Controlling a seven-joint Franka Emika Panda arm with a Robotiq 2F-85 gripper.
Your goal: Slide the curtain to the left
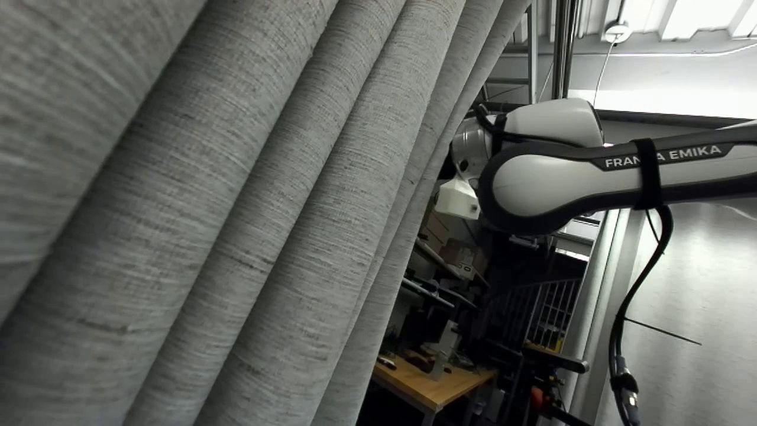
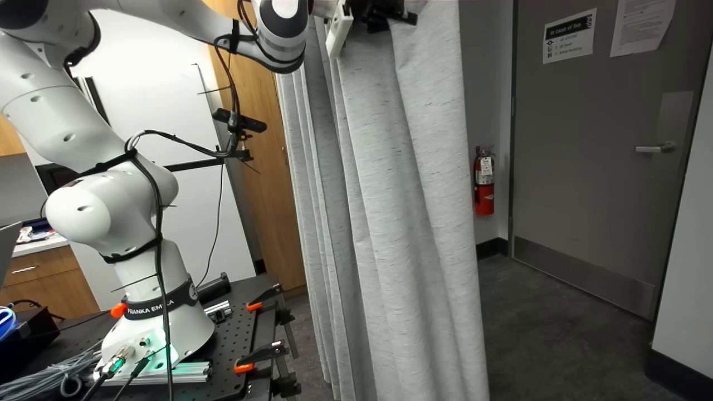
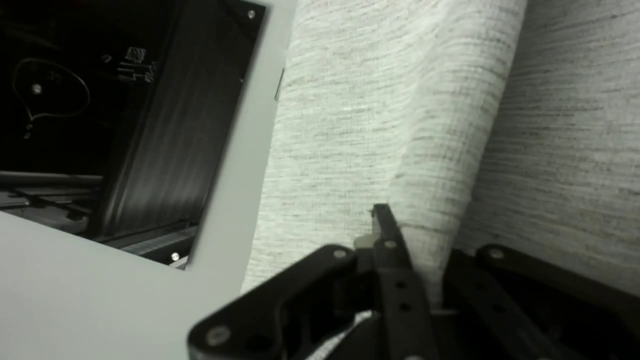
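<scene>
The curtain [image 1: 284,207] is a large light-grey woven drape hanging in deep folds. It also hangs in an exterior view [image 2: 401,211] and fills much of the wrist view [image 3: 340,125]. My gripper [image 3: 425,265] is shut on a fold of the curtain, with the fabric pinched between its two black fingers. In an exterior view the gripper [image 2: 390,15] shows at the top edge against the curtain, partly cut off. In the view where the folds stand close, the curtain hides the gripper.
A grey door [image 2: 590,145] and a red fire extinguisher [image 2: 483,181] are beyond the curtain. The robot base stands on a black table [image 2: 234,301] with clamps. A wooden desk [image 1: 437,387] and shelves are in the background. A dark framed panel [image 3: 195,125] is left in the wrist view.
</scene>
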